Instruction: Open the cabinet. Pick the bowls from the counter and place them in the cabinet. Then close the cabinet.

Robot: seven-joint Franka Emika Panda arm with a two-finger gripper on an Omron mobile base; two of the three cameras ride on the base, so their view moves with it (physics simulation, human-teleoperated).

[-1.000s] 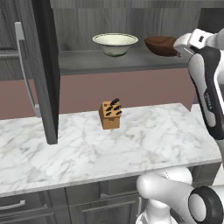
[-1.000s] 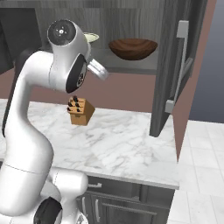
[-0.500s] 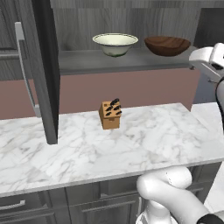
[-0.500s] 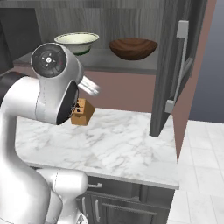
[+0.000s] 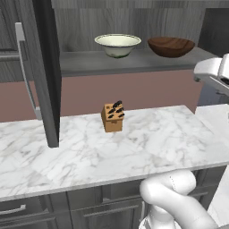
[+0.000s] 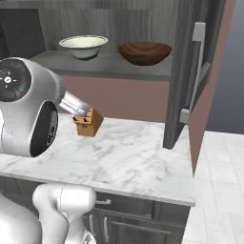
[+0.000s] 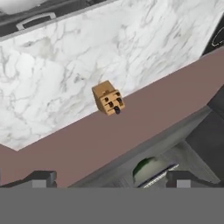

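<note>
Arm swung clear of the bowls [image 5: 117,44], tool [image 7: 111,178] spread apart and empty, cabinet [image 5: 40,71] doors open.

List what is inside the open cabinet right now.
On the cabinet shelf sit the cream-white bowl and, beside it, the dark wooden bowl. The open doors hide the shelf's far ends.

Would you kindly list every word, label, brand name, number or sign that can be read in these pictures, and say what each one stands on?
None: no readable text shows in any view.
The cream bowl, the wooden bowl, the knife block, the cabinet doors and the marble counter carry no lettering.
The small round marks on the arm's dark joint cap are too small to read.
</note>
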